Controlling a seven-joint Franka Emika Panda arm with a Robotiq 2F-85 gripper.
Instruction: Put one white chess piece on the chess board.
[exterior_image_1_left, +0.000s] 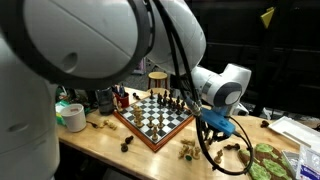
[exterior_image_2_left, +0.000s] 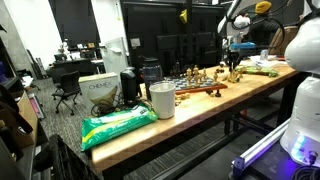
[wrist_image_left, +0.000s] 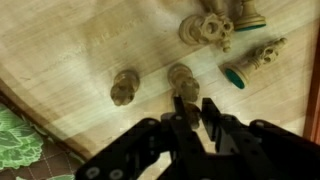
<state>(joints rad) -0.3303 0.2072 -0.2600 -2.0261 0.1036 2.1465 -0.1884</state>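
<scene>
Fingers (wrist_image_left: 214, 115) drawn narrow at a pale chess piece (wrist_image_left: 181, 78) on the tabletop (wrist_image_left: 70, 60).
Grip cannot be told; the piece looks light, hard and slippery, so pinch its waist. The chess board (exterior_image_1_left: 150, 115) lies apart, beside the fingers.

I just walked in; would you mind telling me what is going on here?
The robot arm is working beside the chess board, not over it. Its gripper is low over the wooden table, right at an upright pale chess piece, with a second pale piece beside it. Whether the jaws have gripped it is unclear; the piece stands on the table.
</scene>
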